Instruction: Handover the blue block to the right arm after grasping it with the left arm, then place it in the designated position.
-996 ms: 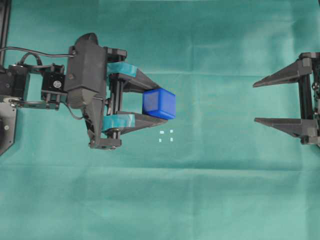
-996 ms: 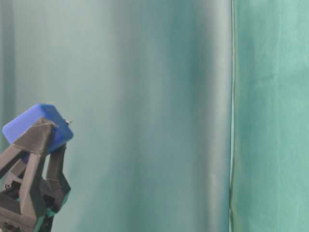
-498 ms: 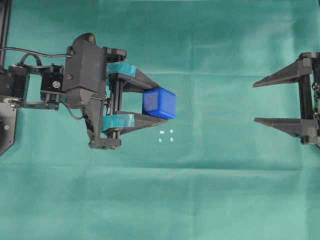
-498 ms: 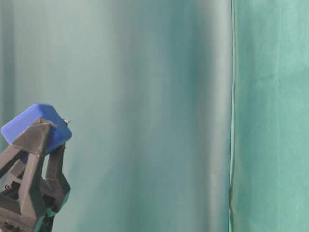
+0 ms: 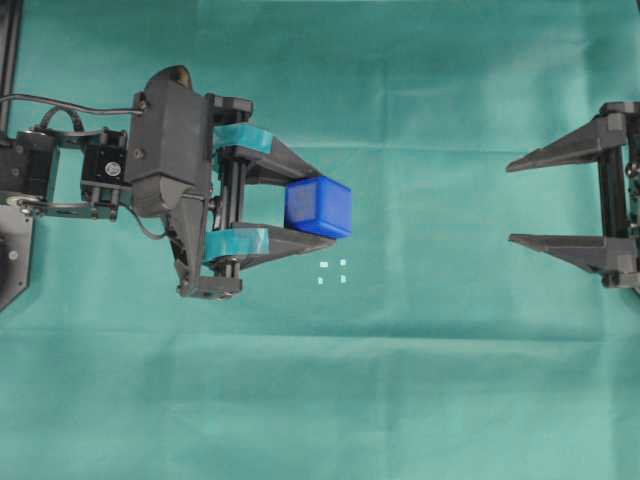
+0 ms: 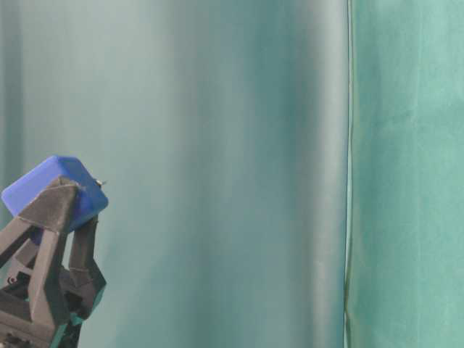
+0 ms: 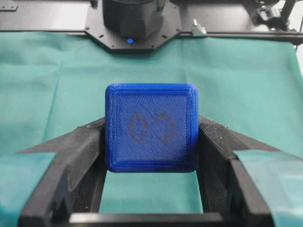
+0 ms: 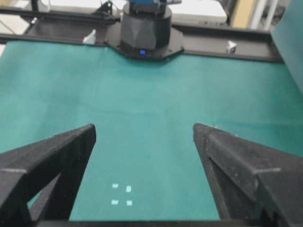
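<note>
The blue block (image 5: pixel 318 207) is clamped between the teal-taped fingers of my left gripper (image 5: pixel 305 205), lifted above the green cloth; the table-level view shows the blue block (image 6: pixel 54 190) raised at the left edge. In the left wrist view the blue block (image 7: pixel 151 126) fills the gap between the left gripper (image 7: pixel 151 130) fingers. My right gripper (image 5: pixel 512 203) stands wide open at the far right, holding nothing, and the right gripper (image 8: pixel 144 132) frames bare cloth. The designated position (image 5: pixel 332 272), four white marks, lies just below-right of the block; the designated position (image 8: pixel 121 195) also shows between the right fingers.
Green cloth (image 5: pixel 400 380) covers the table. The opposite arm's base (image 7: pixel 132 21) stands at the far end in the left wrist view. A green curtain (image 6: pixel 232 145) hangs behind in the table-level view.
The block has stayed at the same height in the table-level view over the last second. The right gripper has not moved.
</note>
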